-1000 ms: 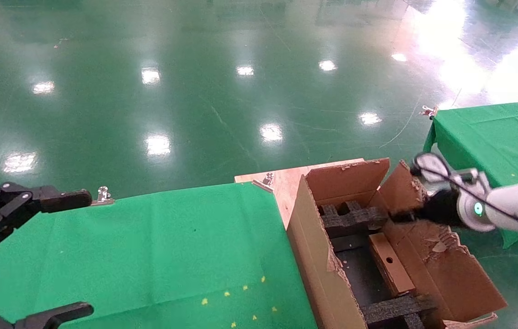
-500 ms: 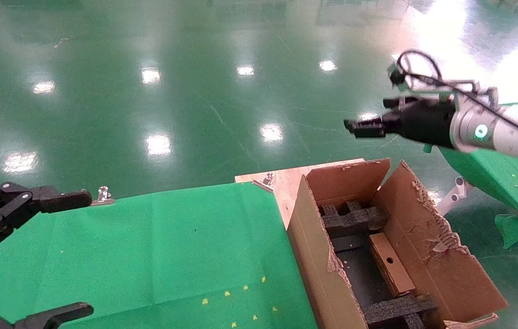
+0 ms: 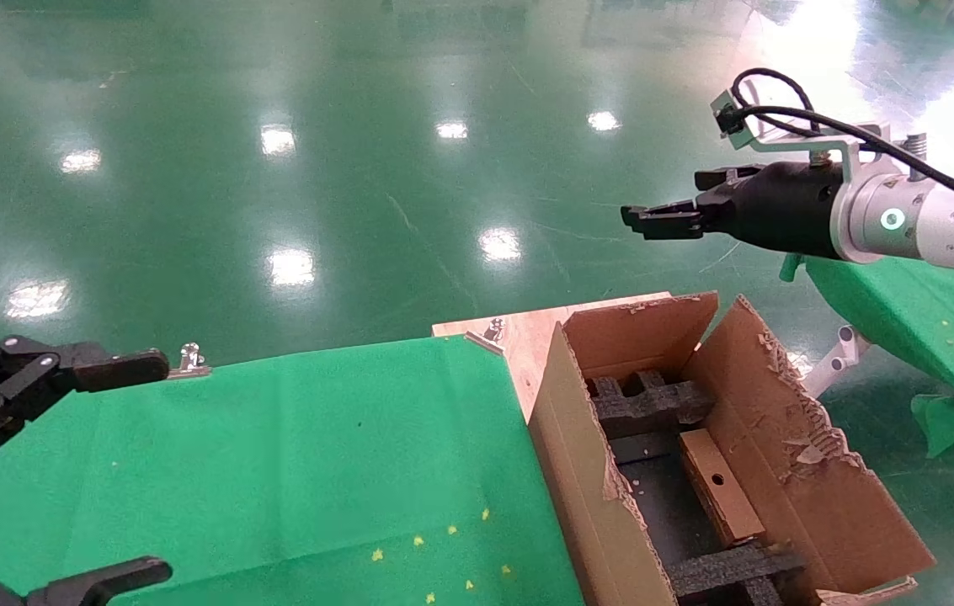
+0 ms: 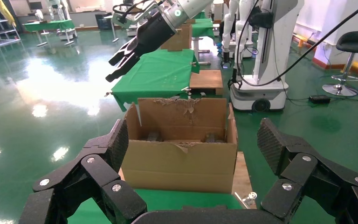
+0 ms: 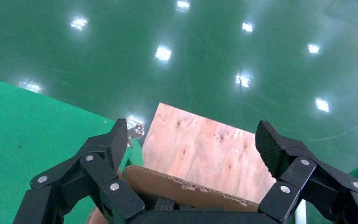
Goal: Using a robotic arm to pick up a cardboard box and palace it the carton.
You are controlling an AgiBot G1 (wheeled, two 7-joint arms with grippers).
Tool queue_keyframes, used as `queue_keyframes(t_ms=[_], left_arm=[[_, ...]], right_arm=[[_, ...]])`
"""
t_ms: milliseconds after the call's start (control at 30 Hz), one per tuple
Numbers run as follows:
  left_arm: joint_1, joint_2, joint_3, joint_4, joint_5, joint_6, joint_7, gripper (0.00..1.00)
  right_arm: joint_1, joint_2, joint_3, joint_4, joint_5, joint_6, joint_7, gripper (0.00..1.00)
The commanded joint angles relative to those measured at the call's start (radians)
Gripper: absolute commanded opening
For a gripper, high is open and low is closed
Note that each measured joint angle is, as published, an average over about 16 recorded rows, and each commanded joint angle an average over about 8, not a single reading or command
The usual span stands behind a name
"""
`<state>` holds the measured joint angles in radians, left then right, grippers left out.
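My right claw (image 3: 641, 220), spread and empty, is hovering upper right; the box (image 3: 721, 486) is lying inside the carton (image 3: 586, 471) between foam blocks (image 3: 649, 404).

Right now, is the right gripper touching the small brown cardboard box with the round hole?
Apart. In the head view the right gripper hangs open and empty in the air, with green floor showing below it, while the small box lies inside the large torn carton.

Glossy green floor (image 3: 359, 168), matt green cloth on the table (image 3: 274, 454), rough torn corrugated carton (image 3: 788, 471), bare plywood (image 5: 205, 149).
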<state>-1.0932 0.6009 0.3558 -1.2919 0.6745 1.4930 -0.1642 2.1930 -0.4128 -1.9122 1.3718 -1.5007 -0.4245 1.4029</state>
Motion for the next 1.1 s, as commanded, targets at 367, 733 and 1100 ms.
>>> queue_keyframes(t_ms=[367, 733, 1100], left_arm=[[-0.001, 0.0, 0.001, 0.001, 0.0, 0.001, 0.001, 1.0], [-0.001, 0.0, 0.002, 0.002, -0.001, 0.001, 0.001, 1.0], [-0.001, 0.0, 0.003, 0.002, -0.001, 0.0, 0.002, 1.0]], right_arm=[[-0.118, -0.02, 0.159, -0.011, 0.065, -0.102, -0.115, 1.0], [-0.324, -0.056, 0.461, -0.026, 0.209, -0.301, -0.341, 1.0], [-0.528, -0.093, 0.763, -0.042, 0.354, -0.499, -0.566, 1.0]])
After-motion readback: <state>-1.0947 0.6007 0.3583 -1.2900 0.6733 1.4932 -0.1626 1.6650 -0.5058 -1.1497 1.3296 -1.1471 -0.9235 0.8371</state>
